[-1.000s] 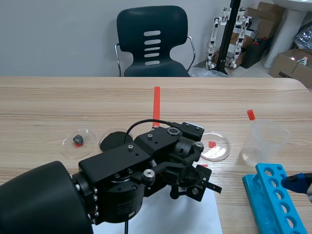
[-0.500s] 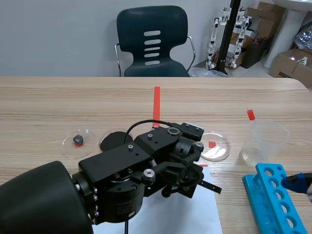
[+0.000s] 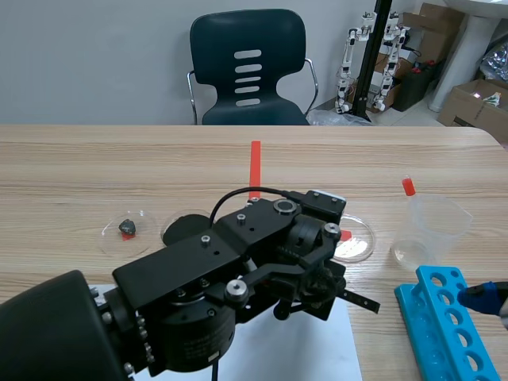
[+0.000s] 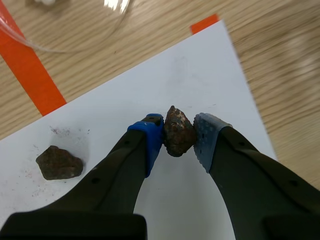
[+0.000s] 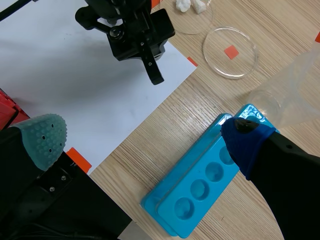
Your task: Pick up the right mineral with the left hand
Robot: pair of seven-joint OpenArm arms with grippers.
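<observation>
Reddish-brown and rough, the right mineral (image 4: 179, 131) is pressed between the two pads of the left gripper (image 4: 179, 139); one pad is blue, the other grey, and both bear on the stone, so the fingers are closed on it; whether the stone touches the surface beneath cannot be told; beneath it lies a white sheet (image 4: 200, 80) on the wooden table (image 3: 95, 159); a second mineral (image 4: 59, 162), darker brown, lies on the same sheet, well apart from the gripper and beside its blue-padded finger; ahead of the gripper, past the sheet's edge, stands a clear petri dish (image 4: 85, 40); seen from across the room, the left arm (image 3: 238, 270) reaches past the table's middle, low over the sheet; the right gripper (image 5: 145, 137) holds nothing, its fingers spread wide; under it lies a blue tube rack (image 5: 200, 190), flat on the table just beside the sheet; a clear plastic beaker (image 3: 429, 230) stands just beyond the rack
</observation>
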